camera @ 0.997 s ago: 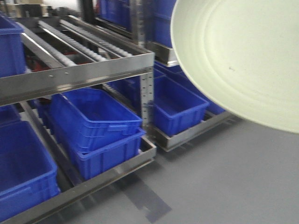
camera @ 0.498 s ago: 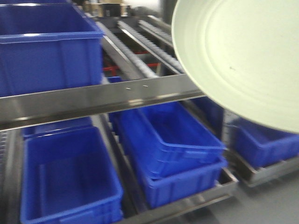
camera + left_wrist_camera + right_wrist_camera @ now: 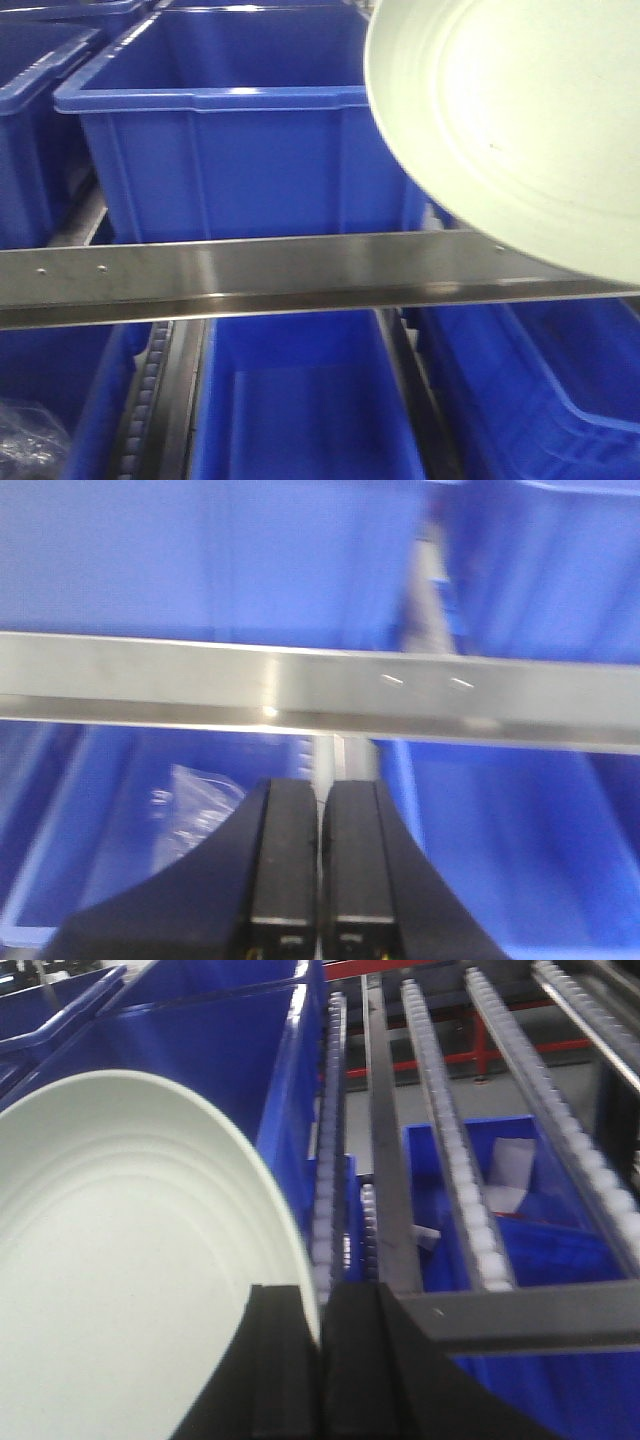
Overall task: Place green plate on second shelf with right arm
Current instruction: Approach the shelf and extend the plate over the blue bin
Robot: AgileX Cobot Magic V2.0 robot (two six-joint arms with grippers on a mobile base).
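A steel rail (image 3: 300, 275) fronts blue bins (image 3: 240, 130). The plate (image 3: 520, 120) hangs above it, edge-on in the right claw (image 3: 322, 1355) — clamped on its rim. Likely stiff, light, slippery. Left claw (image 3: 320, 865) together, empty.

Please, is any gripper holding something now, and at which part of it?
The right gripper holds the green plate by its rim, the edge pinched between its two fingers. The left gripper is shut with nothing between its fingers.

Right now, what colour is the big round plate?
Pale green, almost creamy. The plate shows best in the front-facing view.
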